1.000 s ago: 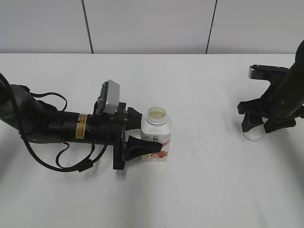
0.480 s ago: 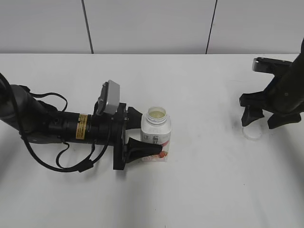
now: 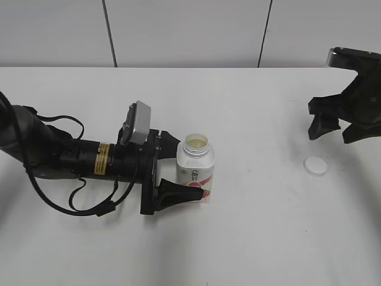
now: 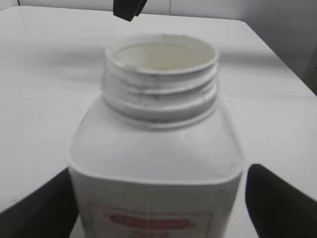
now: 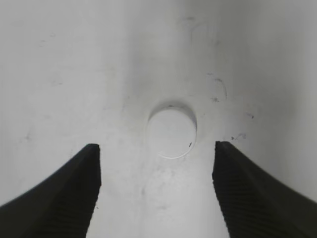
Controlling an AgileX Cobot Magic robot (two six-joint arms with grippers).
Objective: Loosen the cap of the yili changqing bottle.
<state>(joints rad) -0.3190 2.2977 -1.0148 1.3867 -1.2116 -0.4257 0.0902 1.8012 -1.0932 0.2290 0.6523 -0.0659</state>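
The yili changqing bottle [image 3: 196, 167] stands upright on the white table with its threaded neck open; it fills the left wrist view [image 4: 158, 148]. My left gripper [image 3: 189, 169] lies level with the table, a finger on each side of the bottle's body [image 4: 158, 210]. Its jaws are open, with a thin gap showing at the right finger. The cap [image 3: 315, 166] lies flat on the table at the far right, apart from everything. My right gripper [image 3: 333, 134] hovers above it, open and empty. The cap shows between its fingers in the right wrist view [image 5: 171, 131], with the gripper [image 5: 156, 191] well above it.
The white table [image 3: 256, 238] ends at a pale panelled wall [image 3: 184, 33] at the back. The left arm's body and cables [image 3: 71, 161] lie across the table's left side.
My right gripper has let go of the cap and risen straight up, leaving the cap on the table. My left gripper's jaws have spread a little wider around the bottle.
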